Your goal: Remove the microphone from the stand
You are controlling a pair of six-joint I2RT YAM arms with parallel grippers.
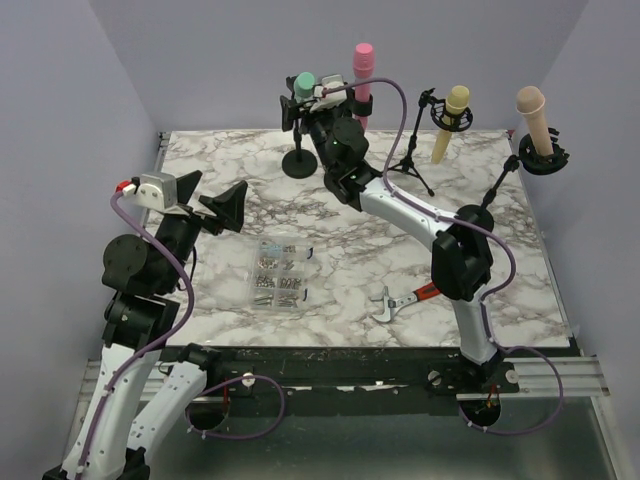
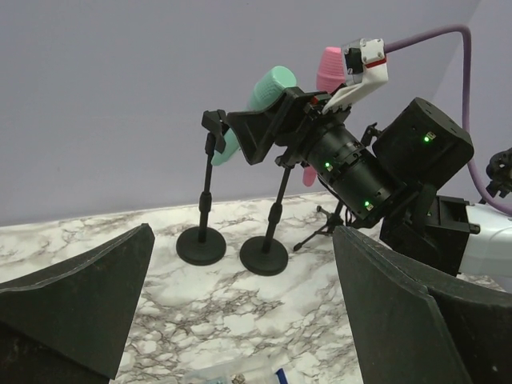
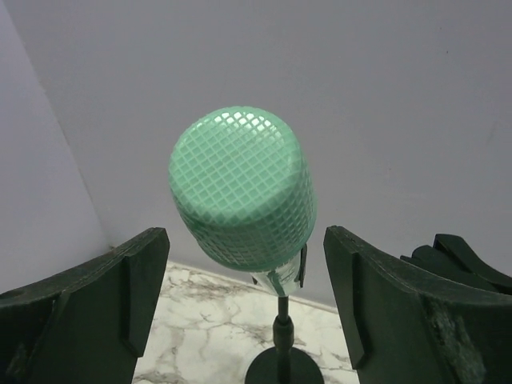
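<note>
Green microphone (image 3: 240, 200) at the far edge of the table (image 1: 520, 270) sits inside the released right tool (image 3: 248, 280); a skewed pull could topple its stand (image 3: 281, 330).

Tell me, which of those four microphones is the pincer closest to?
The green mic, leftmost in the row: the right pincer sits open around it. The pink mic, yellow mic and beige mic stand apart.

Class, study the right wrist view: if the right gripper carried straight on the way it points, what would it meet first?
The right gripper would probably meet the mint-green mesh-headed microphone first, centred between its open jaws; depth is unclear.
</note>
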